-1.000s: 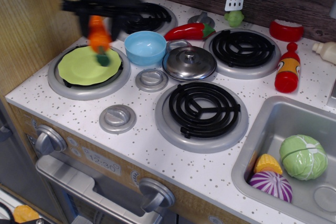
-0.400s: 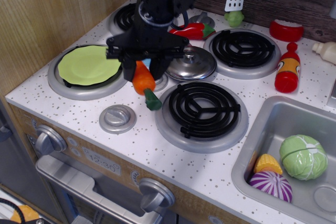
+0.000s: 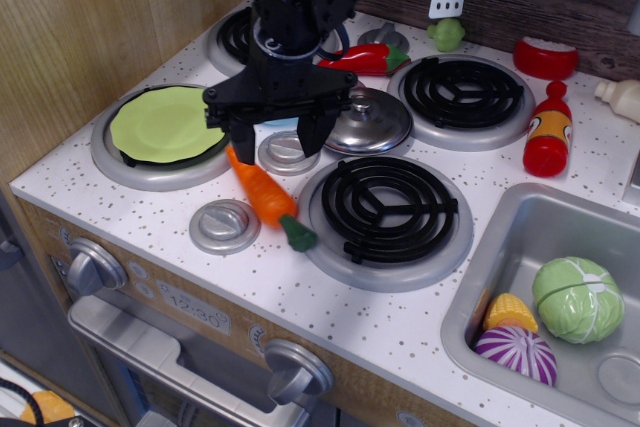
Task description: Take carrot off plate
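Note:
The orange carrot (image 3: 260, 192) lies on the white speckled stove top between the front-left knob and the front burner, its dark green stem end (image 3: 297, 234) pointing front right. The lime-green plate (image 3: 165, 124) sits bare on the left burner. My black gripper (image 3: 275, 137) hangs open just above the carrot's thin end, its two fingers spread to either side and holding nothing.
A steel lid (image 3: 365, 119) sits behind the gripper, with the blue bowl mostly hidden by it. A red chili pepper (image 3: 365, 59) lies farther back. Knobs (image 3: 224, 226) stand on the stove top. The front burner (image 3: 385, 209) is right of the carrot. The sink (image 3: 560, 302) holds toy vegetables.
The gripper carried the carrot from over the plate to the right, lowered it and let go. The carrot now lies on the stove top and the fingers are open.

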You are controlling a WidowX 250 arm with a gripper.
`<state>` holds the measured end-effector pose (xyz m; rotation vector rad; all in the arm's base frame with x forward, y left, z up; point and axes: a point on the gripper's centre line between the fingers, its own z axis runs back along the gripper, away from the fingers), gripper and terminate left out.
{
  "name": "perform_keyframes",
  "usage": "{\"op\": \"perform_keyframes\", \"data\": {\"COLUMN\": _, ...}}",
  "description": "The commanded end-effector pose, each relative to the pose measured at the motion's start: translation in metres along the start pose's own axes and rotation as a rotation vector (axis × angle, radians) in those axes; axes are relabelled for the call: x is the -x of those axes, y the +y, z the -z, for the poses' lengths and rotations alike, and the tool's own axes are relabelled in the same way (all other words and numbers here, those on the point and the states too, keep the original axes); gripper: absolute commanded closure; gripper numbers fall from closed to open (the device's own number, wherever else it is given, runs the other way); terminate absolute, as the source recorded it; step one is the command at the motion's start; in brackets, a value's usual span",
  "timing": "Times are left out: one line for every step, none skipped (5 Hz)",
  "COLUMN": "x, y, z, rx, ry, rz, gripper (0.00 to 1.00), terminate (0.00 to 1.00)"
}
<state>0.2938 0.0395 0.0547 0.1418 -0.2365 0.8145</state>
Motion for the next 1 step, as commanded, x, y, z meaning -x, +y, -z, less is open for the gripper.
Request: {"op": "perform_keyframes", "data": {"x": -0.0068, "y": -0.0016, "z": -0.0072, "rx": 0.023, "ry": -0.024, "rz": 0.011, "gripper": 0.00, "terminate": 1.00}}
